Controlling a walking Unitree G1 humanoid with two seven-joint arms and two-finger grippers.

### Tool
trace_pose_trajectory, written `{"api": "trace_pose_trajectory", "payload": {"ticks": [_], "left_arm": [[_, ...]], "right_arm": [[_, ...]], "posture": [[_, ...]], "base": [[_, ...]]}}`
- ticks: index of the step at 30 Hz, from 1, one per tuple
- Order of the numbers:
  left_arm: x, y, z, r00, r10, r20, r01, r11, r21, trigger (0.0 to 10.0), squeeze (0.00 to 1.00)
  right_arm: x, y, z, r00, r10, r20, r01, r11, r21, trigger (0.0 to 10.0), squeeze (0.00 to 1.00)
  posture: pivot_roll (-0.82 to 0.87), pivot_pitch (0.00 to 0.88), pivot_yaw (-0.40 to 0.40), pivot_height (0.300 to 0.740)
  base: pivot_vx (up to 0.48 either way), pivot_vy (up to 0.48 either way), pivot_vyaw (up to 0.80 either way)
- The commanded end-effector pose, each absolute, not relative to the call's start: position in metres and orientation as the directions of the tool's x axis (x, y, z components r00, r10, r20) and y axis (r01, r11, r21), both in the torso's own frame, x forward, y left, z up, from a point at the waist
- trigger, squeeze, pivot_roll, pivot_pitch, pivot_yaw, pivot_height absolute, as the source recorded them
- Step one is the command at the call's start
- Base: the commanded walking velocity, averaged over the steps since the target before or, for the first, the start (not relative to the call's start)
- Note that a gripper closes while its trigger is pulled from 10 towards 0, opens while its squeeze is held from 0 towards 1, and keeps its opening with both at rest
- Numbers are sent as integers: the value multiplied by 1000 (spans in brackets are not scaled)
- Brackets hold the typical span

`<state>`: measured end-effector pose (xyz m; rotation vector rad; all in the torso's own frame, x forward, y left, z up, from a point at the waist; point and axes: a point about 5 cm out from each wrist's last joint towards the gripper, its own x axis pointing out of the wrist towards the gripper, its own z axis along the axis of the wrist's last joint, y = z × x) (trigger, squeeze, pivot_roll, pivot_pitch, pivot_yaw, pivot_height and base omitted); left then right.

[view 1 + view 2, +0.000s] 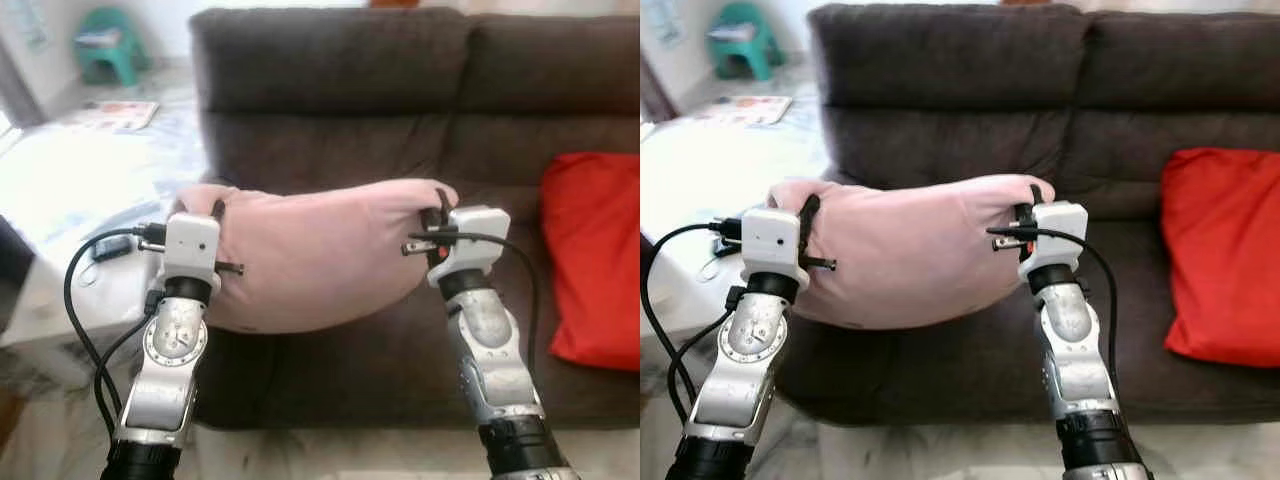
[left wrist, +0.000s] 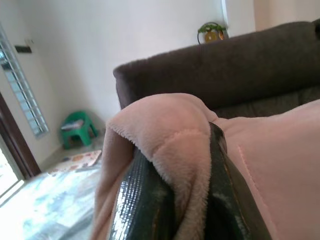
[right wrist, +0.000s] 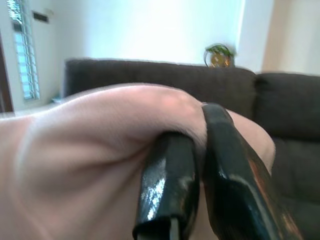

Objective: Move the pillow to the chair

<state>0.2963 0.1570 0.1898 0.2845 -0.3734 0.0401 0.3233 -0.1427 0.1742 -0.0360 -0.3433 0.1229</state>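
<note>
A pink pillow (image 1: 320,250) hangs in the air in front of the dark brown sofa (image 1: 400,110), sagging in the middle. My left gripper (image 1: 215,212) is shut on the pillow's left corner, and the plush fabric (image 2: 180,150) bulges between its black fingers (image 2: 142,200). My right gripper (image 1: 440,208) is shut on the right corner, pinching a fold of the pillow (image 3: 125,150) between its fingers (image 3: 167,185). The pillow's lower edge is above the sofa seat.
A red cushion (image 1: 595,250) leans on the sofa's right seat. A small green plastic chair (image 1: 108,45) stands far back left on the pale floor, with a magazine (image 1: 120,113) lying near it. A white low surface (image 1: 70,200) with a dark device lies to my left.
</note>
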Motion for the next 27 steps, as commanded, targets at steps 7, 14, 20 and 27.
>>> {"api": "trace_pose_trajectory", "payload": {"ticks": [7, 14, 20, 27], "left_arm": [[295, 163, 201, 910, 4, 414, -122, 958, 259, 10000, 0], [296, 162, 201, 912, -2, 410, -114, 959, 260, 10000, 0], [294, 162, 197, 918, -3, 397, -110, 959, 260, 10000, 0], [298, 159, 181, 959, -50, 280, -1, 984, 179, 10000, 0]], "right_arm": [[324, -138, 189, 908, 143, 393, -130, 990, -60, 10000, 0], [324, -138, 188, 910, 148, 387, -135, 989, -62, 10000, 0], [323, -139, 186, 914, 151, 377, -136, 989, -66, 10000, 0], [326, -138, 183, 923, 160, 349, -141, 987, -80, 10000, 0]], "posture": [[52, 40, -1, 740], [51, 45, -4, 740], [52, 54, -5, 740], [54, 56, -6, 740]], "base": [[306, 0, 0], [307, 0, 0], [304, 0, 0], [132, 0, 0]]}}
